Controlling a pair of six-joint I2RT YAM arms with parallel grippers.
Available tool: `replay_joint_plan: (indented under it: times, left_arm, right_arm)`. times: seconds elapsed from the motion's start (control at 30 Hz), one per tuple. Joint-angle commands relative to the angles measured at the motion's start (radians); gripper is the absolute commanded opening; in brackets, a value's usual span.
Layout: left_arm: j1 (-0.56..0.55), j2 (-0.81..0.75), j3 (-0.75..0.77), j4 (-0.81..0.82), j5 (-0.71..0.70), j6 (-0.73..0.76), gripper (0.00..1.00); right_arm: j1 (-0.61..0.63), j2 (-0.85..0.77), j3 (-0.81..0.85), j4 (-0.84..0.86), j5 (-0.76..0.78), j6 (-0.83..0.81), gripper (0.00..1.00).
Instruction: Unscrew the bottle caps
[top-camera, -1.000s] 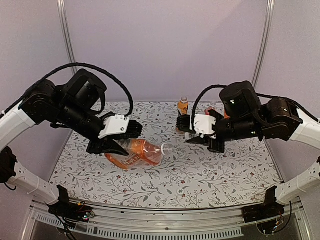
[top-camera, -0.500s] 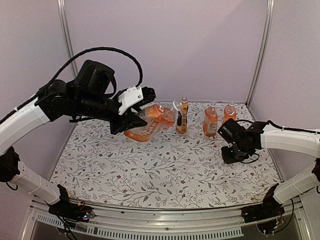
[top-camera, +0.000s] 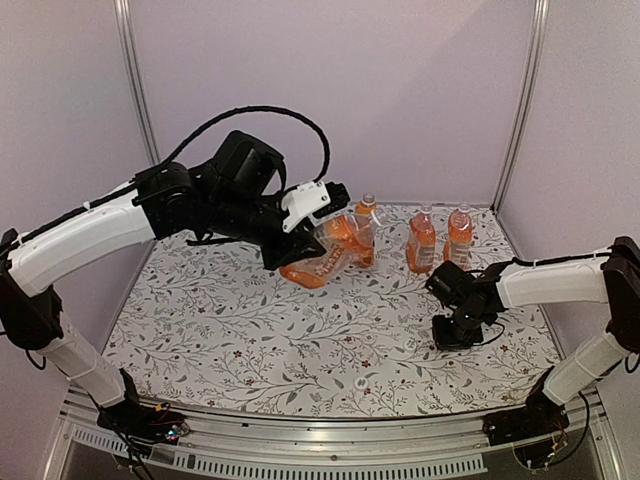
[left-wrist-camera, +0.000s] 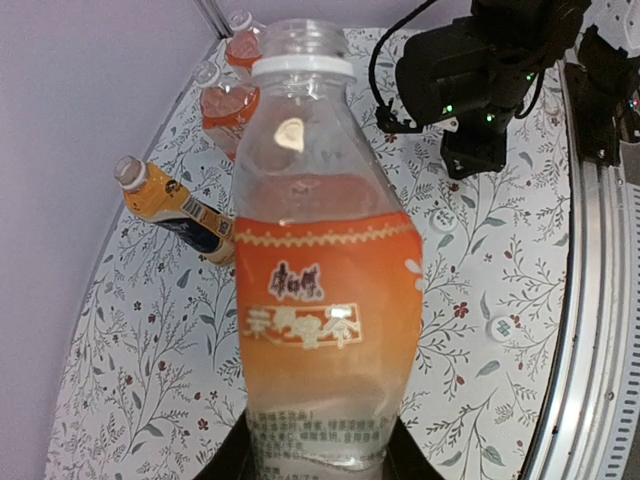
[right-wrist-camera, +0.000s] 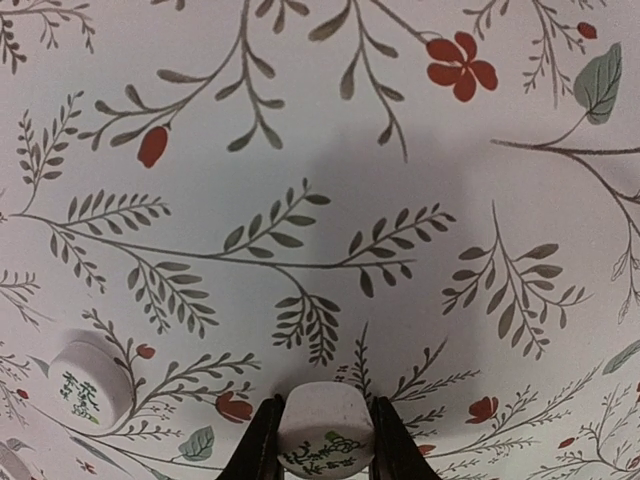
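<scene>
Over floral cloth (right-wrist-camera: 400, 150), cap (right-wrist-camera: 322, 440) sits between right jaws.

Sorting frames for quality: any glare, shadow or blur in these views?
Top external: evenly lit, sharp. Left wrist: a bright glare spot high on the held bottle. Right wrist: a soft shadow on the tablecloth beyond the gripped cap, focus crisp.

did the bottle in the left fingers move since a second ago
Yes. The held bottle has moved farther back and to the right, from low and left of the slim standing bottle to close beside it in the top view.
</scene>
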Motion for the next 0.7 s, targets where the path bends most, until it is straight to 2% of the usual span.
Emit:
replay_joint_plan:
  times: [0.0,0.07,0.2,0.27,0.53,0.67]
  left_arm:
    - [-0.002,0.007,0.031,0.029,-0.007,-0.016,0.08]
    - [-0.001,0.005,0.026,0.029,-0.006,-0.016,0.08]
    - [0.0,0.002,0.022,0.031,-0.006,-0.012,0.08]
    - [0.0,-0.001,0.021,0.032,-0.006,-0.01,0.08]
    - [-0.001,-0.021,-0.007,0.032,0.011,-0.01,0.08]
    - [0.0,-0.029,-0.011,0.022,0.048,-0.007,0.08]
  right_arm:
    - [-0.006,0.07,0.01,0.021,-0.068,0.007,0.05]
    - [-0.006,0.079,0.013,0.004,-0.059,0.008,0.1]
    - [-0.006,0.081,0.031,-0.04,-0.036,0.008,0.49]
    - [-0.006,0.072,0.044,-0.064,-0.024,0.003,0.62]
    - [-0.005,-0.042,0.089,-0.121,-0.028,-0.039,0.74]
    - [0.02,-0.221,0.119,-0.101,-0.027,-0.165,0.77]
